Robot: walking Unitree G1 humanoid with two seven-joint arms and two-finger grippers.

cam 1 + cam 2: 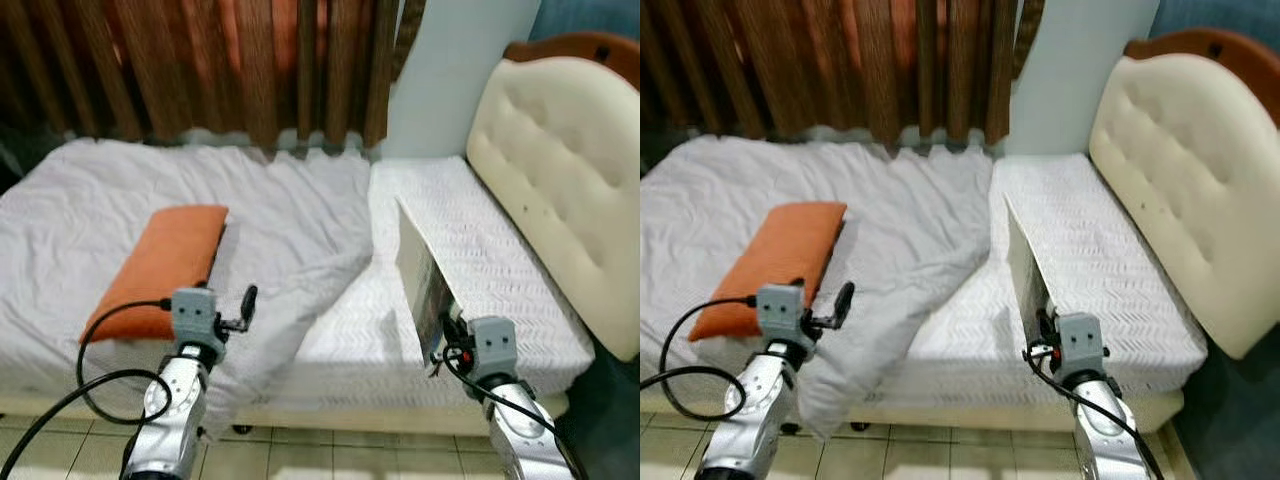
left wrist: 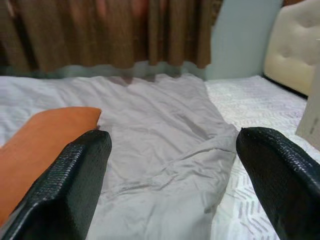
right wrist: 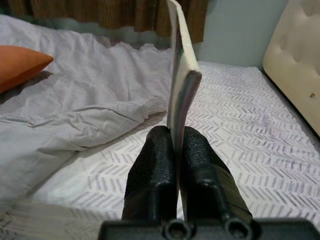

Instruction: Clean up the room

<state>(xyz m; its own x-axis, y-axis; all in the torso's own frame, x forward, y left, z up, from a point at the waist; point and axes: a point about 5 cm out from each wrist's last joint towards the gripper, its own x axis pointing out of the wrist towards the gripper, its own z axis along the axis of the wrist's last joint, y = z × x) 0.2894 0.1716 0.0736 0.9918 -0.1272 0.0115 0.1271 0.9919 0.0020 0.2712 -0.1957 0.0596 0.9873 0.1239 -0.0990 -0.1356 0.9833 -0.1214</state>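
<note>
A thin white book [image 1: 415, 270] stands on edge above the bare white mattress [image 1: 480, 230], and my right gripper [image 3: 175, 134] is shut on its lower corner. In the eye views that gripper [image 1: 442, 335] sits near the bed's front edge. An orange pillow [image 1: 165, 265] lies on the left part of the bed, on a rumpled grey blanket [image 1: 280, 225]. My left gripper [image 2: 172, 145] is open, held over the blanket's front edge just right of the pillow, with nothing between its fingers [image 2: 75, 170].
A padded cream headboard [image 1: 560, 170] rises on the right of the bed. Brown curtains [image 1: 230, 60] hang behind it, beside a pale wall. The blanket drapes over the bed's front edge toward the tiled floor [image 1: 330, 455].
</note>
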